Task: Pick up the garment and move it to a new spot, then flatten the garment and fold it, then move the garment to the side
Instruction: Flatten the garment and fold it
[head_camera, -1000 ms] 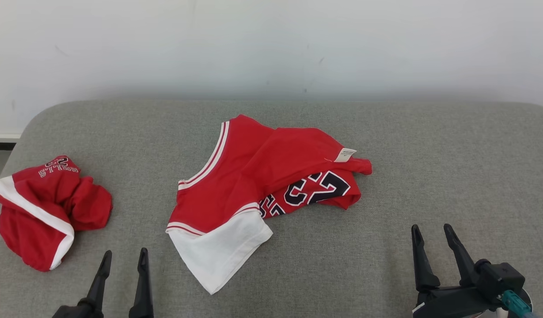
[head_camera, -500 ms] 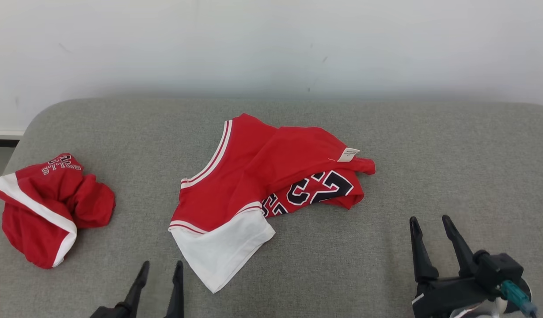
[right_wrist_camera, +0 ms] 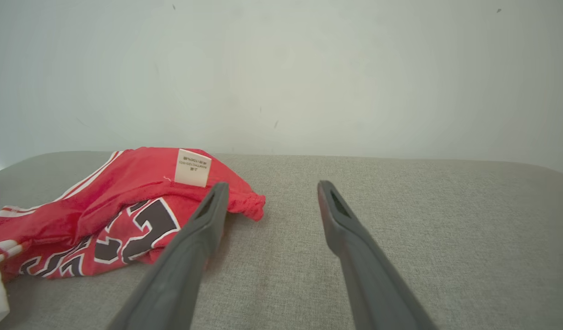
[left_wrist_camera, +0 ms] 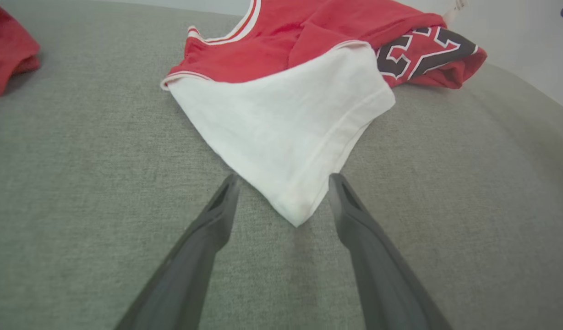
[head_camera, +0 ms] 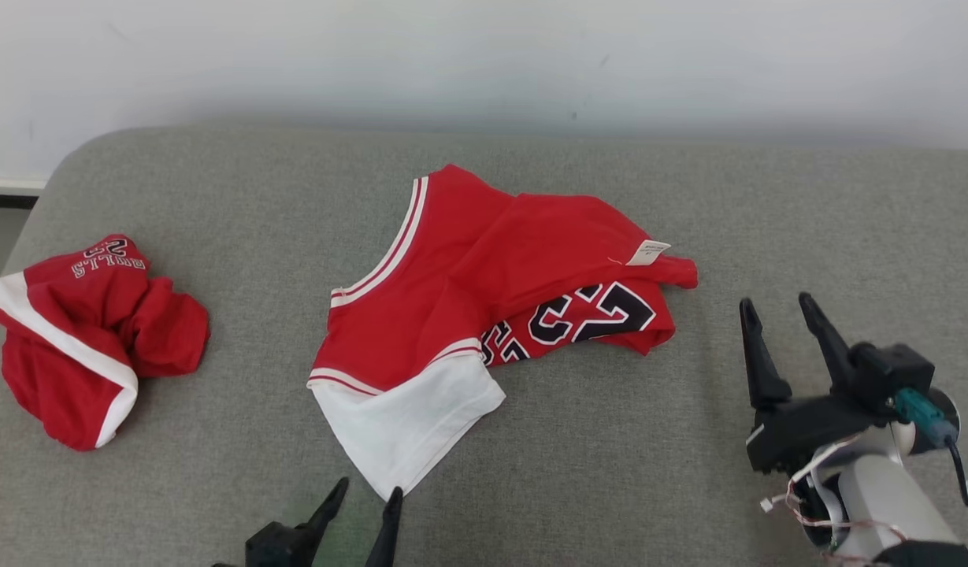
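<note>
Jersey (head_camera: 468, 291) of crumpled red fabric, white sleeve (head_camera: 405, 425), black 23, small white tag (head_camera: 647, 252); left pincer (head_camera: 369, 487) and right pincer (head_camera: 775, 301) spread, empty.

red jersey (head_camera: 468, 291): 1 | crumpled red garment (head_camera: 82, 346): 1 | dark fingers (head_camera: 758, 354): 4 (two pairs) | grey table top: 1
</note>
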Motion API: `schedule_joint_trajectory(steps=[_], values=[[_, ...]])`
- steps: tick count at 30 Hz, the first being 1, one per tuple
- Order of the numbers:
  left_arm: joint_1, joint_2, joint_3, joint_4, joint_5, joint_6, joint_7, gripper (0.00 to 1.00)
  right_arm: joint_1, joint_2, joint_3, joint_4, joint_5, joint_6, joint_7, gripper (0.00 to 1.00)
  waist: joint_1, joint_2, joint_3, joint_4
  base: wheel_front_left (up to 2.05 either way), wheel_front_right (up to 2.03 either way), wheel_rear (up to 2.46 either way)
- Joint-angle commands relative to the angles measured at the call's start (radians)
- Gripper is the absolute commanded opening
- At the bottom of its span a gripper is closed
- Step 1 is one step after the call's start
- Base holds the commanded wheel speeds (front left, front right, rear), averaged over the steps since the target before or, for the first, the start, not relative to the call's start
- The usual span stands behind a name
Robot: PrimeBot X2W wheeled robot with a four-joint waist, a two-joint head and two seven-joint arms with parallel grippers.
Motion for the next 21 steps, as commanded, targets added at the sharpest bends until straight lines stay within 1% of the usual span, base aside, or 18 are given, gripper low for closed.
schedule_joint_trajectory(steps=[1,5,12,21], values=[[-0.013,0.003,-0.004,0.005,-0.004,0.002,-0.003,1.00,-0.011,-0.005,0.004,0.003,0.008,-0.002,0.001,1.00,-0.0001,-0.0001,0.016,0.008,0.00,0.00,0.00],[-0.062,0.007,-0.059,0.064,-0.029,0.002,-0.003,1.00,-0.095,-0.012,0.026,0.086,0.014,-0.002,0.001,1.00,-0.0001,-0.0001,0.040,0.016,0.00,0.00,0.00],[-0.126,0.004,-0.116,0.142,-0.050,0.002,-0.003,1.00,-0.231,-0.020,0.068,0.233,0.041,-0.002,0.000,1.00,-0.0001,-0.0001,0.077,0.035,0.00,0.00,0.00],[-0.169,-0.006,-0.170,0.178,-0.072,0.002,0.000,1.00,-0.335,-0.019,0.103,0.378,0.088,-0.002,-0.001,1.00,-0.0001,-0.0001,0.109,0.061,0.00,0.00,0.00]])
